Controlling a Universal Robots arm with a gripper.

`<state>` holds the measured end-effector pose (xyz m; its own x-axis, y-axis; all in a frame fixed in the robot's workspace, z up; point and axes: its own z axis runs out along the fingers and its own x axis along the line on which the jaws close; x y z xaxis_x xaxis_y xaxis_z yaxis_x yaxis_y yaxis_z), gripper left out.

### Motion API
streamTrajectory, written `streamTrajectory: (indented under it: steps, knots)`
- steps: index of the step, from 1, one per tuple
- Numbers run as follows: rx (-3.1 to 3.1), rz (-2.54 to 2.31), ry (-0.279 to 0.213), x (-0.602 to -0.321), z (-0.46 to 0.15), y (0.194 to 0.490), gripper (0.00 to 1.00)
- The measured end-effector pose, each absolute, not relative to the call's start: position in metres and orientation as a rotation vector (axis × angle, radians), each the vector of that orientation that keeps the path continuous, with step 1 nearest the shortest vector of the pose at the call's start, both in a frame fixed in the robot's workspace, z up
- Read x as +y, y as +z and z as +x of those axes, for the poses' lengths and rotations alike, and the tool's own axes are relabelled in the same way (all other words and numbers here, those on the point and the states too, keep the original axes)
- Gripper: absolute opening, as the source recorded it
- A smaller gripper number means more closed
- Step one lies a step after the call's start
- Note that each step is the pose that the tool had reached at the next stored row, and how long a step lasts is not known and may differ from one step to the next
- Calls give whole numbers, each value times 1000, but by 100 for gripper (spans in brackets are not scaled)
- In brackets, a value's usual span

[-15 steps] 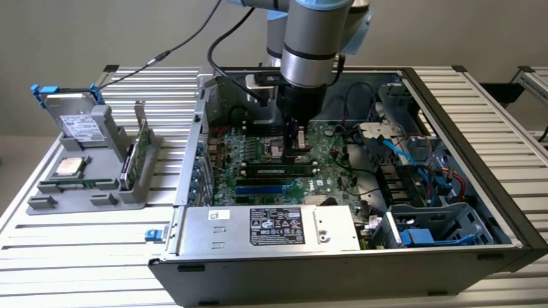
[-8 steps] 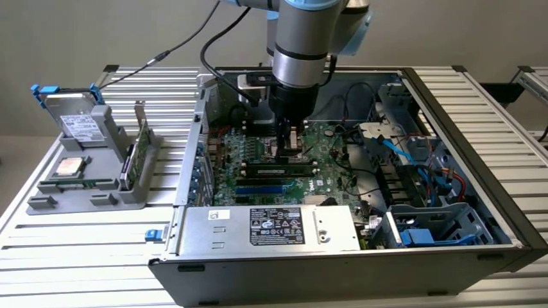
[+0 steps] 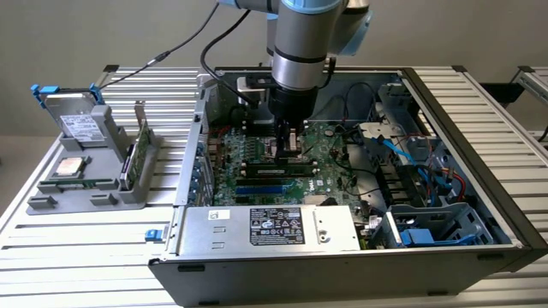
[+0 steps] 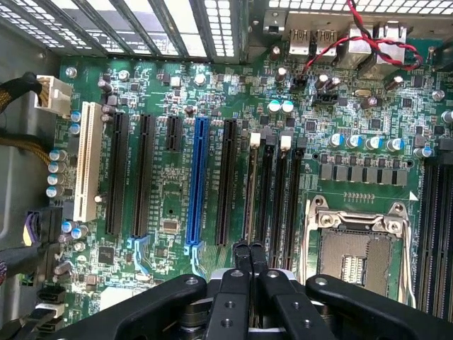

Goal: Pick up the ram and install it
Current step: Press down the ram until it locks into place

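We are reading the ram as seated along a memory slot on the motherboard, so pickup looks done. Our end effector, fingers pressed together, is hovering just above it inside the computer case. Cables are crowding the exterior view's right; an expansion card is standing in the holder on the counter.

The arm is a thick silver-grey cylinder with a pale blue joint cap at its upper end and a black band around it; black cables loop off beside it; the gripper is matte black, its linkage bars set with small round screws.
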<state>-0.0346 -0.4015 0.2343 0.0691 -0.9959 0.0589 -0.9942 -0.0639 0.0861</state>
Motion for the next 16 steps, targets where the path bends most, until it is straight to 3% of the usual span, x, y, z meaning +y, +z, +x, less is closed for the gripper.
streamTrajectory:
  steps: [16]
  knots:
    - [-2075, 2218, -24, -401, -35, 224, 10]
